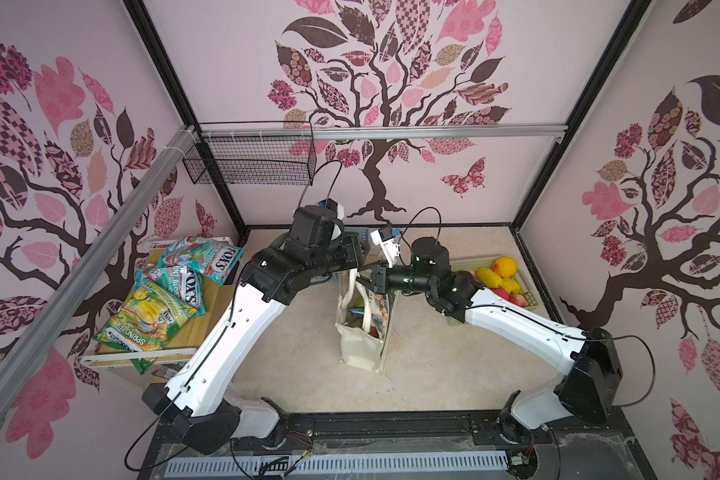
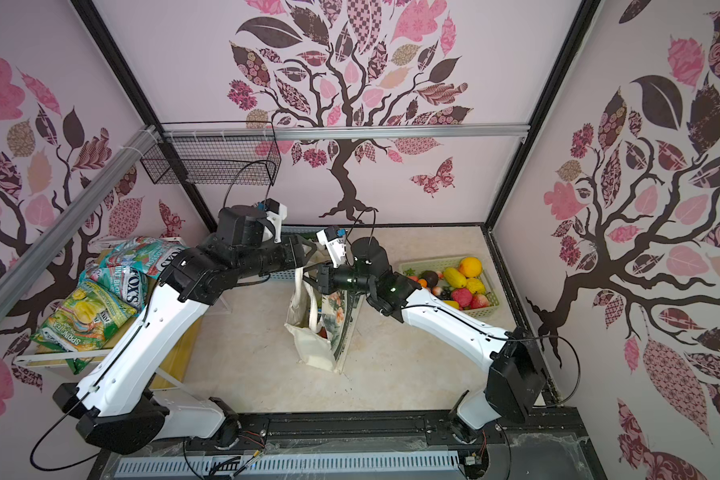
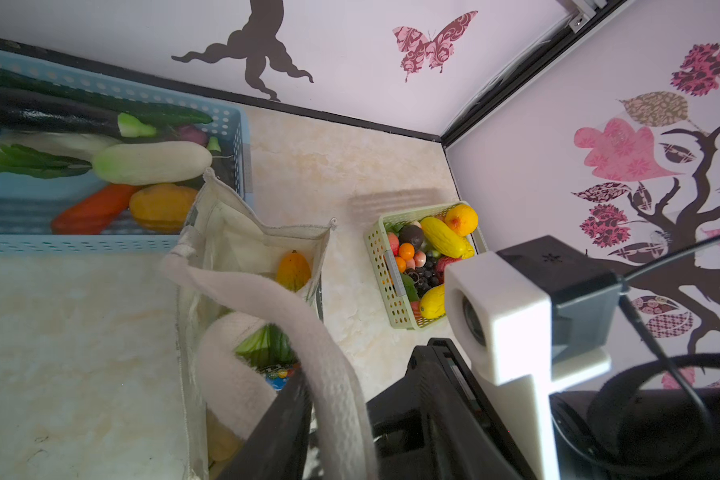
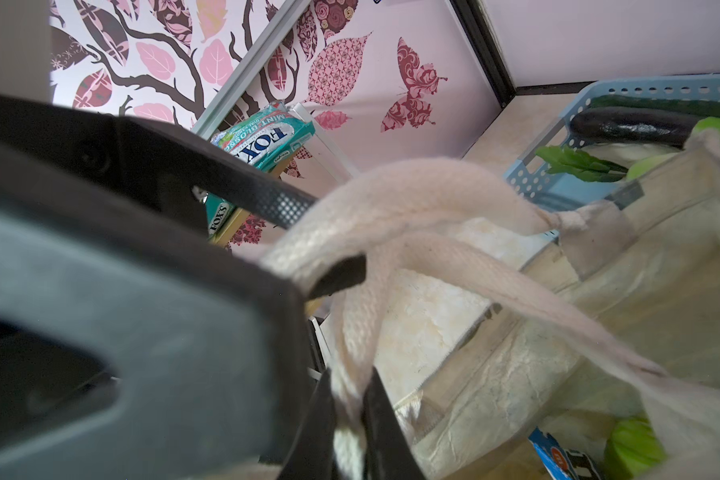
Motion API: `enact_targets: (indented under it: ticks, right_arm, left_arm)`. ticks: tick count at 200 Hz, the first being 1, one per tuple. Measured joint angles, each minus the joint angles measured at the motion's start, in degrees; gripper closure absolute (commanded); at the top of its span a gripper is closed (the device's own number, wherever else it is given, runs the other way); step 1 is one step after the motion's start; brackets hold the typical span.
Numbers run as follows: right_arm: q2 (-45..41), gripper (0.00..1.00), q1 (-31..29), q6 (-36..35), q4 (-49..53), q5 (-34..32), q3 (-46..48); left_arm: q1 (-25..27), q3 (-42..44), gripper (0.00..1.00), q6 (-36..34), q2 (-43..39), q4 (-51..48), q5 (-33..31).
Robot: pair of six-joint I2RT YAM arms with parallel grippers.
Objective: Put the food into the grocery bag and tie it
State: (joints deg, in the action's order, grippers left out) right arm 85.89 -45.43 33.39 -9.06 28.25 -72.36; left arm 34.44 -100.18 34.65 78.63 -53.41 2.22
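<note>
The right tool (image 4: 350,415) was clamped on a cream handle (image 4: 354,332) of the grocery bag (image 4: 599,316). The left tool (image 4: 333,237) stood half open around a strap loop (image 4: 412,183).

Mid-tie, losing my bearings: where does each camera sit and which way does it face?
Both top views: high at the front, looking down on the grocery bag; left arm and right arm show.
Left wrist: above the bag, facing the green basket; left fingers show.
Right wrist: beside the handle, facing the blue basket; right fingers pinch the handle.
Shared: both wrists see the blue basket.
</note>
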Motion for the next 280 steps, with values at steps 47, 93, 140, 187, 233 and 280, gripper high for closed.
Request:
enact_targets:
  ticks: [47,93,140,187,233,280]
  right_arm:
    - [-0.04,0.86,-0.02,-0.07,-0.63,-0.66,0.87]
    - [-0.15,0.87,-0.04,-0.17,-1.84,-1.64,2.23]
    - [-0.37,0.87,0.17,-0.04,-2.97,-2.78,6.14]
    - [-3.8,0.87,1.44,1.2,-4.07,-3.08,9.92]
    - [-6.8,0.87,4.5,2.69,-4.46,-2.89,10.95]
    - [-6.82,0.87,4.52,2.91,-6.05,-1.38,12.2]
  left_arm:
    - [0.0,0.0,0.41,-0.31,-0.02,0.2,0.0]
    - [0.7,0.0,0.4,-1.46,0.31,-0.11,-0.26]
    - [5.4,-2.25,0.34,-4.28,4.59,-4.46,-4.83]
    - [5.7,-2.25,0.31,-4.72,4.35,-5.4,-6.67]
    - [5.7,-2.25,0.3,-4.72,2.34,-5.42,-7.82]
    - [5.7,-2.25,0.3,-4.7,1.7,-5.42,-8.04]
